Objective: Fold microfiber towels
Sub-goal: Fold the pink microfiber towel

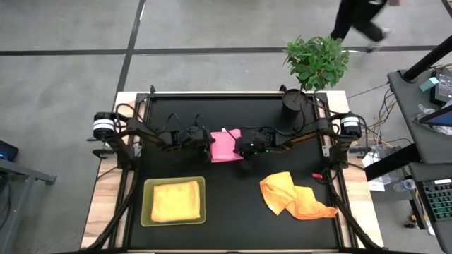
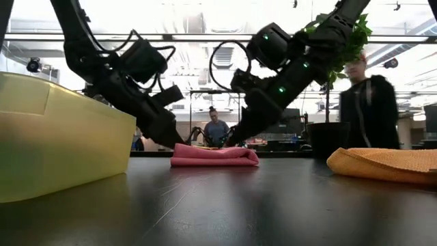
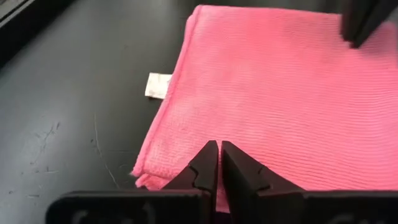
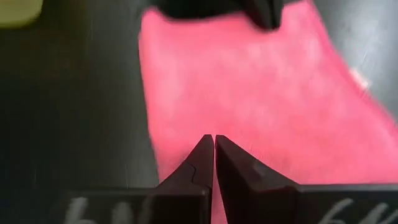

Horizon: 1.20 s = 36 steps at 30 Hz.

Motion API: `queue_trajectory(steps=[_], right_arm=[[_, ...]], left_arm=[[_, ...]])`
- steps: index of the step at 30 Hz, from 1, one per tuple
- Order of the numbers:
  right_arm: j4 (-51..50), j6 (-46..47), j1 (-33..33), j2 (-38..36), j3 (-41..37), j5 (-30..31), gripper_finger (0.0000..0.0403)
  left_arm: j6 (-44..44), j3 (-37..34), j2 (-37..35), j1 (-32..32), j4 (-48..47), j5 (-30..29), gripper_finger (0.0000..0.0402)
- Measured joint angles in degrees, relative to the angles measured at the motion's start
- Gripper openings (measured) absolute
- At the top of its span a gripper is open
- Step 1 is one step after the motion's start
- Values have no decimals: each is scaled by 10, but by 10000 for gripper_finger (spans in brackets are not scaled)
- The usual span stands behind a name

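Pressing on the folded pink towel [image 1: 224,147] mid-table from both sides, left gripper [image 3: 219,163] and right gripper [image 4: 214,155] clenched empty, probably flattening the fold for the tray [image 1: 147,219]

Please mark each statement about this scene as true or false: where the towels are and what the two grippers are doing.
1. The pink towel lies on the black table between the two grippers. True.
2. The yellow towel lies bare on the table. False: it sits inside the translucent green tray.
3. The left gripper is wide open. False: its fingers are closed together at the edge of the pink towel.
4. The orange towel is neatly folded. False: it lies crumpled on the right arm's side of the table.
5. The right gripper is shut, at the pink towel. True.
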Motion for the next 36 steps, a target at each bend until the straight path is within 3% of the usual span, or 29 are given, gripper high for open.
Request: queue_trajectory(steps=[11,18,21,24,27,36], right_arm=[[4,13,0,0,-44,-26,9],[-13,11,0,-15,-31,-26,9],[-16,5,0,-31,-24,-26,9],[-15,-8,-3,-42,-17,-15,9],[18,-38,-13,-43,-16,1,8],[193,-32,-59,39,-17,5,8]], left_arm=[[0,3,8,17,-17,-2,7],[13,3,-48,15,-26,-1,8],[17,3,-82,12,-45,19,8],[16,3,-97,0,-44,79,8],[14,3,-90,-23,-43,117,8],[-2,8,-29,-65,-20,120,8]])
